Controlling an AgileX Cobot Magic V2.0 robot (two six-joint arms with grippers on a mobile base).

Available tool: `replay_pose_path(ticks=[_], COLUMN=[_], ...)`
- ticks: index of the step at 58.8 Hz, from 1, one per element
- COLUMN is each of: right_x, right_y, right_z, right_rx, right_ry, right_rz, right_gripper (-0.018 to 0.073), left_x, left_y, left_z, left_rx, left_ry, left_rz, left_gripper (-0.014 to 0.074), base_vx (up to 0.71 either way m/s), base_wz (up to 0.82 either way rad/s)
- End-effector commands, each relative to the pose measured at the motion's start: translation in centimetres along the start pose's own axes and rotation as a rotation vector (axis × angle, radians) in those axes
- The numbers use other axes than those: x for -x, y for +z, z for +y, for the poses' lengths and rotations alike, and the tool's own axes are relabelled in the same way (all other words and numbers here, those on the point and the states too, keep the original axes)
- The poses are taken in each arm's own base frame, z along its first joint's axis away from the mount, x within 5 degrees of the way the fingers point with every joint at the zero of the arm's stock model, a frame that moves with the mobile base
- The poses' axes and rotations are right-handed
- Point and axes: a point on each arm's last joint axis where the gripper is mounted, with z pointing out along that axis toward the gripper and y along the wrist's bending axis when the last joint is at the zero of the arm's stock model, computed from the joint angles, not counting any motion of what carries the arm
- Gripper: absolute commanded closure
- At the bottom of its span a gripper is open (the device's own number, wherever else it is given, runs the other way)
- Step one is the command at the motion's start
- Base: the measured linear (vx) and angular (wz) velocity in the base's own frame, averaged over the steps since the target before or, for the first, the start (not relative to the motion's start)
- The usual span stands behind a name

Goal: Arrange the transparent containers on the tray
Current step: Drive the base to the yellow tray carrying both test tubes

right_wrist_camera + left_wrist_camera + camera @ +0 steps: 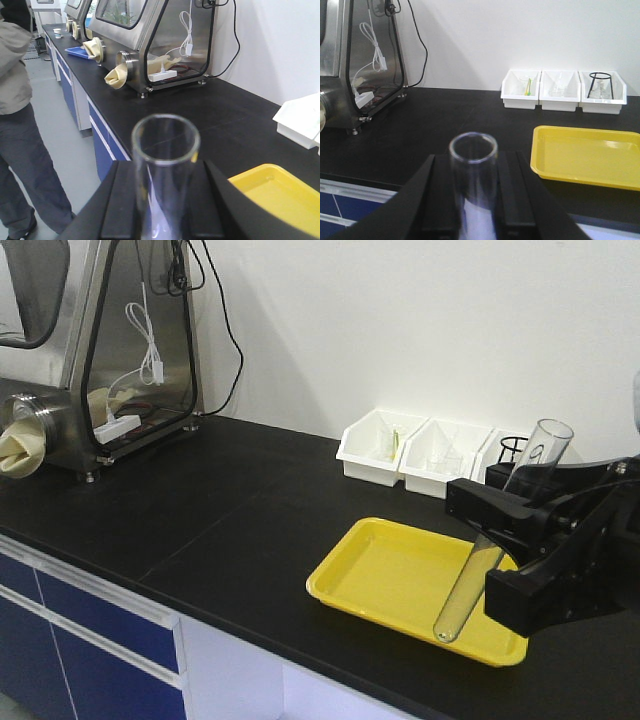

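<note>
My right gripper is shut on a wide clear test tube, which leans with its open rim up and back and its rounded bottom held high, in front of the near right part of the yellow tray in the front view. In the right wrist view the same tube stands between the black fingers, with the tray at lower right. My left gripper is shut on a second clear tube; the tray lies to its right. The left gripper is outside the front view.
Three white bins line the wall behind the tray, one holding a black wire stand. A steel glove box with cables stands at the left. A person stands in the aisle beside the counter's edge.
</note>
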Motion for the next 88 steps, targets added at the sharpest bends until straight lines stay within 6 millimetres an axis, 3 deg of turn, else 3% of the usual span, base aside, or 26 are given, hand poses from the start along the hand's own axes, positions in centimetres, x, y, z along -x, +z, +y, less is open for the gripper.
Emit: replay_pose_path(ticks=[1, 88], right_x=[2.09, 2.09], right_y=[-0.83, -0.83], right_z=[0.07, 0.07], right_rx=[0.01, 0.01], right_ry=[-0.012, -0.012], right_rz=[-0.13, -0.13], right_gripper=[0.04, 0.04], left_x=[1.77, 1.77], left_y=[-0.43, -0.43], left_z=[-0.36, -0.36], left_rx=[-0.035, -0.035], left_ry=[-0.004, -0.004], left_rz=[-0.107, -0.107], left_gripper=[0.0468, 0.0468], base_vx=[0.26, 0.2], base_wz=[0.01, -0.25])
